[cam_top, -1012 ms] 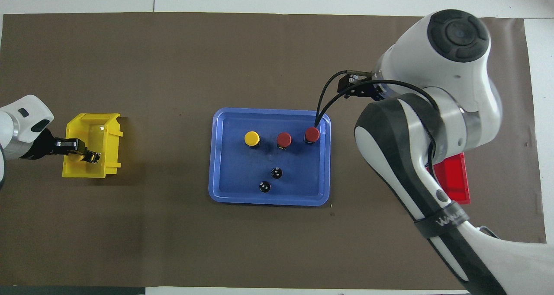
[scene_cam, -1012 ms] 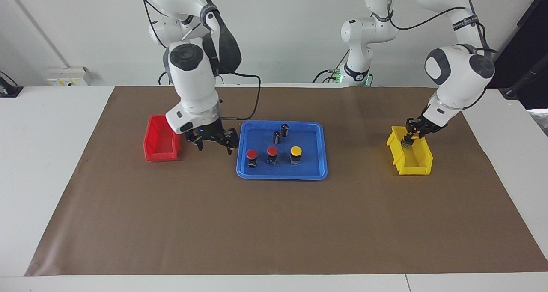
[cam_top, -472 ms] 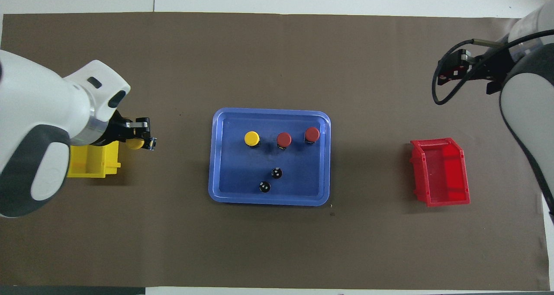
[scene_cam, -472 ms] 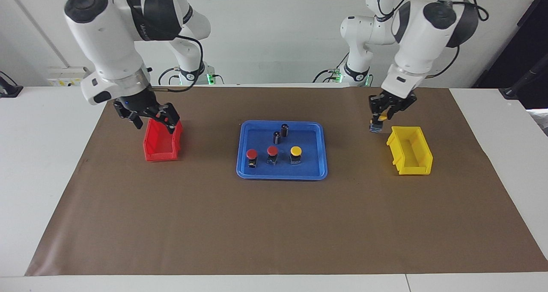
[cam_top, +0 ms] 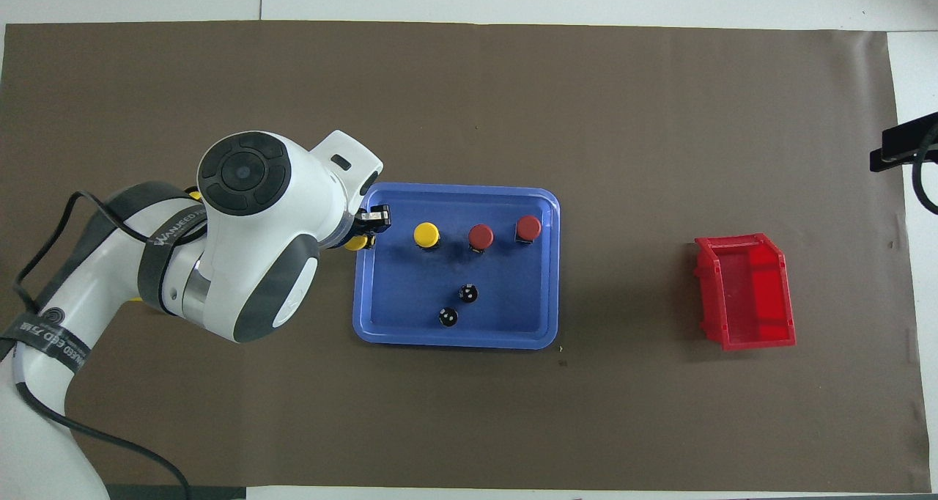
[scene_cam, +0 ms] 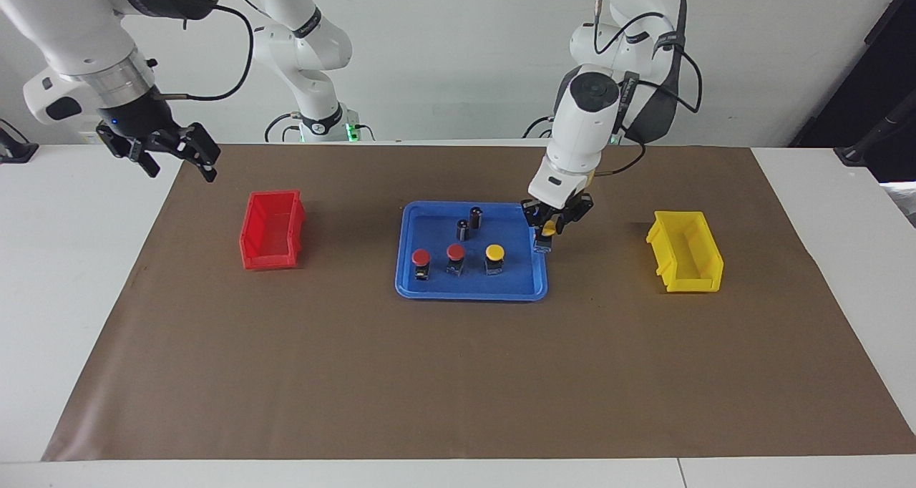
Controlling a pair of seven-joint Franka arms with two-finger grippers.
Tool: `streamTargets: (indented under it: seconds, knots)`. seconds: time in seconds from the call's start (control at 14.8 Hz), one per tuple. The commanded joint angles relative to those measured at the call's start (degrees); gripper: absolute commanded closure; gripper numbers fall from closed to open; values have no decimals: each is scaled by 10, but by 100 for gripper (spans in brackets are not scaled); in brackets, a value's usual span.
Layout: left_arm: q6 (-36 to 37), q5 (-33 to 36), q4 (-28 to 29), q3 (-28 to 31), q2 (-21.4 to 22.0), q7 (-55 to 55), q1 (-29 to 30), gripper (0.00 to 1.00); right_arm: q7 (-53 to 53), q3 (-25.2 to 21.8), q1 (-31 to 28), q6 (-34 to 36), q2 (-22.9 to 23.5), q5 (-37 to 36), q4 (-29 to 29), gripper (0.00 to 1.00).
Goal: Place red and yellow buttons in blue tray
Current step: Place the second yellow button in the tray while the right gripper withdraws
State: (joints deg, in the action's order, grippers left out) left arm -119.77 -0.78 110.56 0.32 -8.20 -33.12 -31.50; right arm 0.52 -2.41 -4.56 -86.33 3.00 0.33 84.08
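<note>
Over the blue tray's (scene_cam: 471, 292) rim at the left arm's end, the left gripper (scene_cam: 549, 232) hangs clamped on a yellow button (scene_cam: 549, 226), a grip plain in the facing view, while from overhead the arm hides all but a sliver of the yellow cap. Inside the tray a second yellow button (cam_top: 426, 234) and two red buttons (cam_top: 481, 236) stand in a row, with two dark cylinders (cam_top: 468, 292) nearer the robots. Only the facing view fully shows the right gripper (scene_cam: 179, 157), jaws spread wide and empty, raised over the table edge at the right arm's end near the red bin (scene_cam: 270, 230), and the yellow bin (scene_cam: 685, 260), which the left arm covers from overhead.
</note>
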Motion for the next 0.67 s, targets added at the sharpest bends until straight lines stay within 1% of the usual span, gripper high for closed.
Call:
streamTargets:
  seconds: [0.0,0.13,0.47,0.61]
  knots:
    - [-32,-13,4,11,-16,-4,-21,99,-8,8,-1,-14,-30,-7,49,0]
    - [-42,-22,10,11,-17,-4,-22,99,-12,8,-1,-9,-41,-7,60,0]
    - [-60,-30,12,11,-19,-4,-22,99,-19,7,-1,8,-46,-7,67,0]
    - [-69,-30,11,11,-33,-4,-23,99,-20,7,-1,10,-47,-7,68,0]
